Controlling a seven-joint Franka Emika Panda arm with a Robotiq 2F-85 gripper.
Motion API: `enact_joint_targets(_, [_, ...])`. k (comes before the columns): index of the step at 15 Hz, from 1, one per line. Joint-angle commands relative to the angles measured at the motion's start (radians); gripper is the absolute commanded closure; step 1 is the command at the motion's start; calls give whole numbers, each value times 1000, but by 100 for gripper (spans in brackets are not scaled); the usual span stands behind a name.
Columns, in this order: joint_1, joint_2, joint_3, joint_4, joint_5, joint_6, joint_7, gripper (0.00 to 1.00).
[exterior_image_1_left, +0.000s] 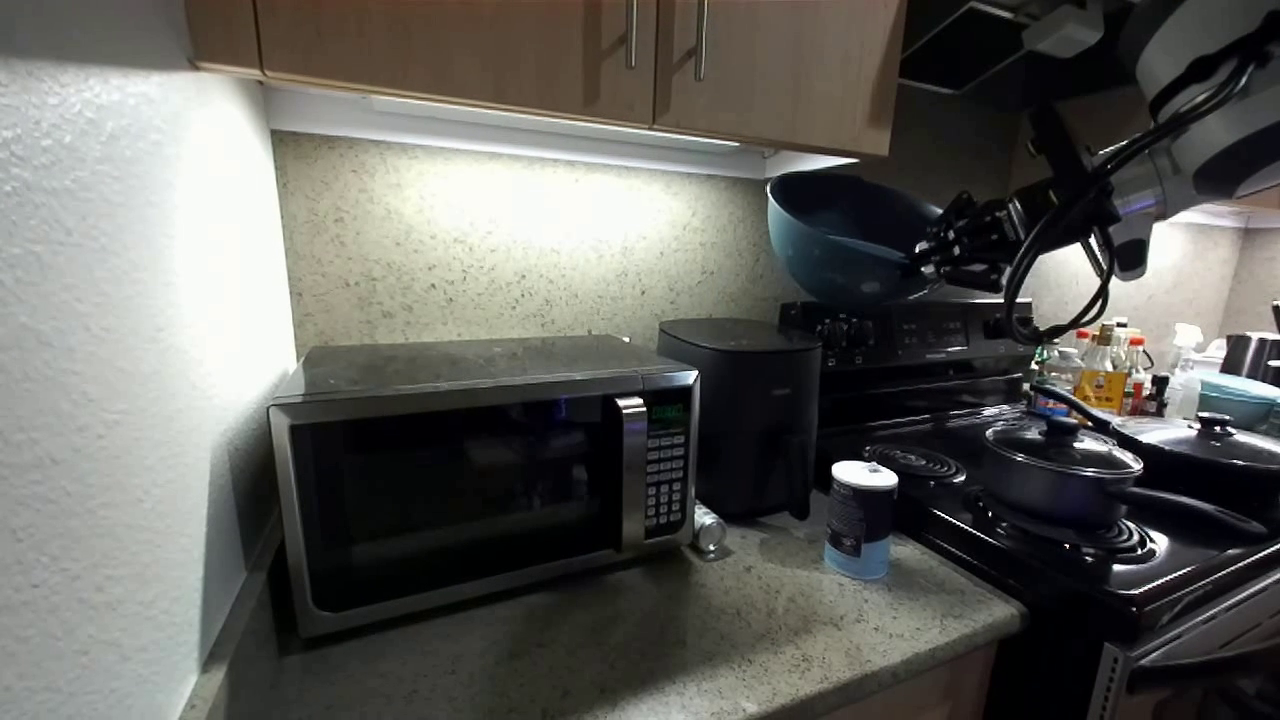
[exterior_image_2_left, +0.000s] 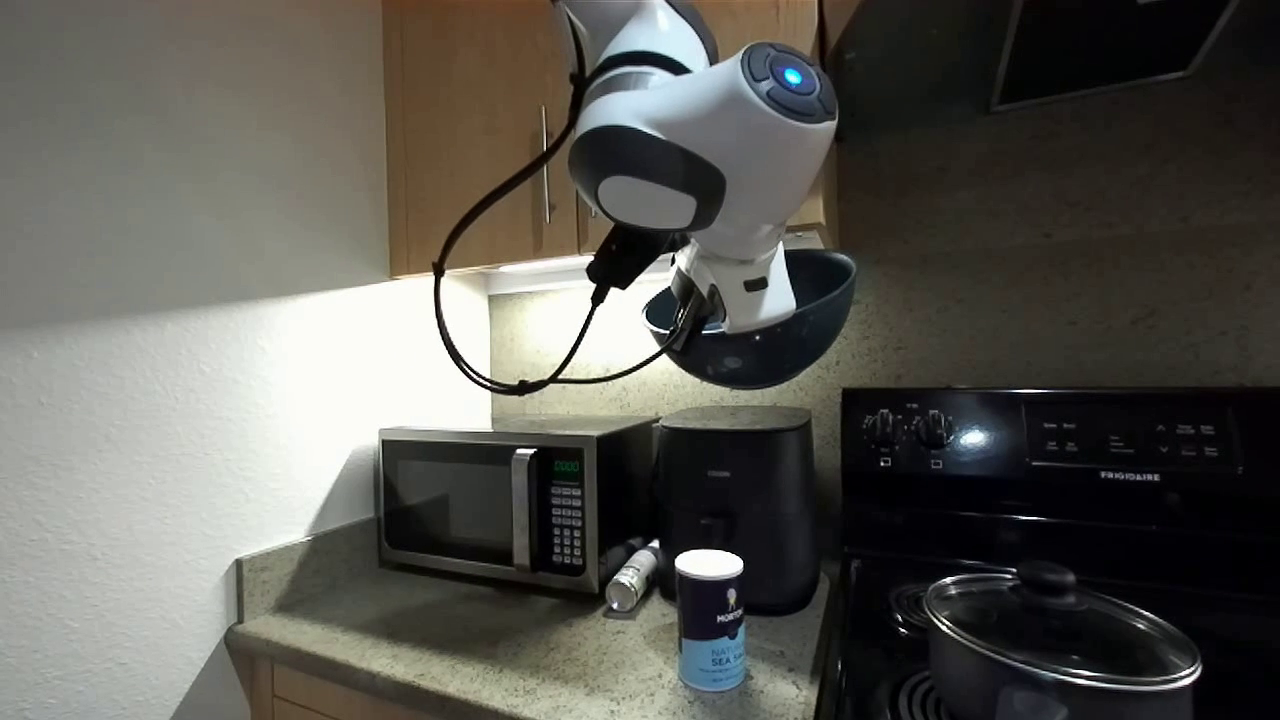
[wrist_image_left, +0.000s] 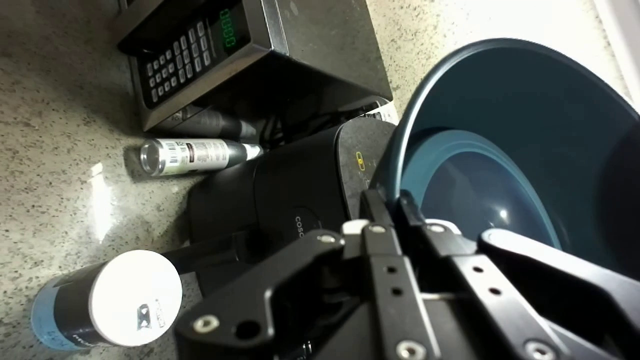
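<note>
A large dark blue-teal bowl (exterior_image_1_left: 815, 250) hangs in the air, tilted, with my gripper (wrist_image_left: 393, 202) shut on its rim. In the wrist view one finger lies outside the bowl (wrist_image_left: 530, 85) wall and the other inside. A lighter teal ring shows within the bowl; I cannot tell whether it is a smaller bowl or the bottom. Seen in an exterior view, the gripper (exterior_image_1_left: 925, 262) reaches the bowl from the stove side. The arm hides part of the bowl (exterior_image_2_left: 770, 355) in an exterior view. Below the bowl stands a black air fryer (exterior_image_2_left: 735, 500).
Left of the air fryer is a microwave (exterior_image_1_left: 450, 490), with a bottle (wrist_image_left: 195, 156) lying beside it. A salt canister (exterior_image_2_left: 711, 620) stands upright on the counter. Wooden cabinets (exterior_image_1_left: 450, 50) hang close above the bowl. A lidded pot (exterior_image_1_left: 1060, 485) sits on the stove.
</note>
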Motion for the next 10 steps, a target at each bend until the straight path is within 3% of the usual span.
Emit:
enact_joint_targets(1, [-105,14,87,5,42,-52,-27,98])
enact_joint_targets(10, [-167,38,154,6,188,-48,-84,98])
